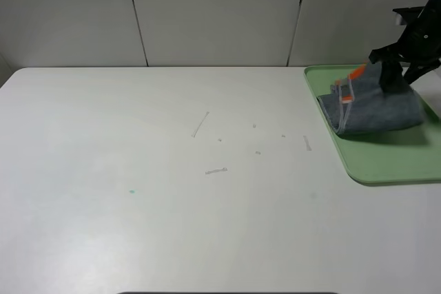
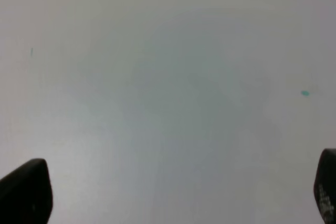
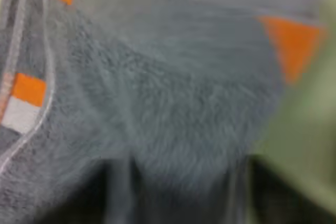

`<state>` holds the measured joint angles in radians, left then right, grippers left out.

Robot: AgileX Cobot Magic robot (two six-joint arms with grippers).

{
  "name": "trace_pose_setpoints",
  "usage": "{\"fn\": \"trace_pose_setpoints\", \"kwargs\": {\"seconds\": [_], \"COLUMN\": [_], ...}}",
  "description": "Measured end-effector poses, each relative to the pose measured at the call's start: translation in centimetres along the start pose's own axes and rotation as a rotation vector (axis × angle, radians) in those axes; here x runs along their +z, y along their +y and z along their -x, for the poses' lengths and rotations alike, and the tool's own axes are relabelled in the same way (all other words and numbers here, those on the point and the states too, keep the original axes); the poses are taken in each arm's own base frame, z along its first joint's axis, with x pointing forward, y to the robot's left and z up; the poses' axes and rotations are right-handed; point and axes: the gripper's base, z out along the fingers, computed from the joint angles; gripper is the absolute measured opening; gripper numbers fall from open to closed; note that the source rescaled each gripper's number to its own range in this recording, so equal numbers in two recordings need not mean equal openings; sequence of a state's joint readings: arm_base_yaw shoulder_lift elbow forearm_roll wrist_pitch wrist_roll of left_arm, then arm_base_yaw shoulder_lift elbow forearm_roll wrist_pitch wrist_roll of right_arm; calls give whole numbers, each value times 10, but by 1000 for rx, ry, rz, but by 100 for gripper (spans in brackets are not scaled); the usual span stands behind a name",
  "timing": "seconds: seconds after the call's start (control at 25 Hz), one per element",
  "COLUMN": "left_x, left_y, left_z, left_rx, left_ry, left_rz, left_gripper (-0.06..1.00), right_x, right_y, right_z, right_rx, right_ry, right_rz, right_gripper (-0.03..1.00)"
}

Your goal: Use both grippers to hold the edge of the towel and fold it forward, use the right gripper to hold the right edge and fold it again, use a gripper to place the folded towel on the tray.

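The light green rectangular plastic tray (image 1: 386,170) lies at the far right of the white tabletop (image 1: 172,191) and carries the folded grey terry towel with orange patches and pale piping (image 1: 375,105). The towel sits on the tray's far half as a thick bundle, its folded edges facing left, its top corner drawn up into a peak. My right pincer (image 1: 387,67) reaches down from the far right above the tray and is clamped on that raised corner; in the right wrist view the grey pile (image 3: 173,103) fills the frame, blurred, with green tray (image 3: 310,145) beside it. My left pincer (image 2: 173,195) hangs over bare tabletop, its two dark fingertips (image 2: 26,192) spread wide apart, holding nothing.
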<state>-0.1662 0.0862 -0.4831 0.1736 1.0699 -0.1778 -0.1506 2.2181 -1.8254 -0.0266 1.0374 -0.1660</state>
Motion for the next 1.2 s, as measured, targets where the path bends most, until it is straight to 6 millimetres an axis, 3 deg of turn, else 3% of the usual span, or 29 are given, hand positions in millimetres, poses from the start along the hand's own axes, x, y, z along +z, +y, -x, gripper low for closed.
{"fn": "trace_pose_setpoints", "kwargs": {"seconds": [0.12,0.4,0.6,0.84,1.04,1.2], "left_x": [0,0,0,0,0,0], "left_y": [0,0,0,0,0,0], "left_z": [0,0,0,0,0,0], "left_rx": [0,0,0,0,-1,-1], "left_ry": [0,0,0,-1,-1,-1], "left_rz": [0,0,0,0,-1,-1], "left_gripper": [100,100,100,100,100,100], "right_x": [0,-10,-53,-115,-159,-188], "right_y": [-1,0,8,37,58,70], "right_z": [1,1,-1,-14,-49,-91], "right_rx": [5,24,12,-66,-83,-63], "right_ry": [-8,1,-3,-82,-123,-140], "right_rz": [-15,11,26,30,42,53], "right_gripper": [96,100,100,100,100,100]}}
